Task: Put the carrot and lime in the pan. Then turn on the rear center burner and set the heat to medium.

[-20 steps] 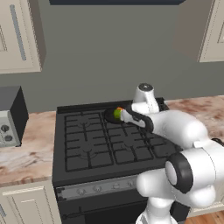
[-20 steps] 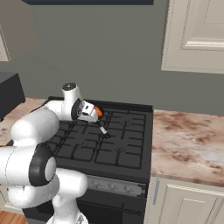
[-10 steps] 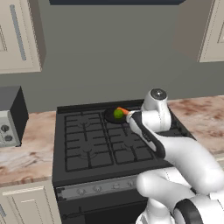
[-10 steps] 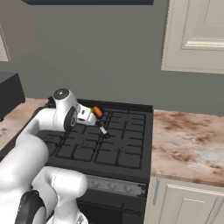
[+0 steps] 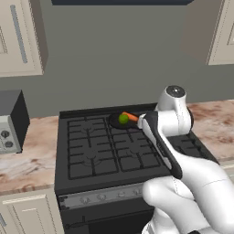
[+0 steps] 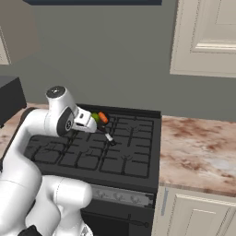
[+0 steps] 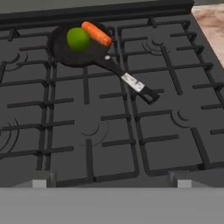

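The black pan sits on the grate at the rear middle of the stove, its silver-tipped handle pointing toward the front right. Inside it lie the green lime and the orange carrot, side by side and touching. The same lime and carrot show from the left, and the lime and carrot from the right. The rear center burner is hidden under the pan. My gripper hangs open and holds nothing, above the stove's front part and back from the pan.
Black grates cover the whole stove top. The knob panel runs along the stove front. A grey appliance stands on the left counter. Marbled counter lies to the right, with wall cabinets above.
My arm's upper links have swung back and lower while the hand has drawn away from the pan. Lime and carrot have not moved in the pan.
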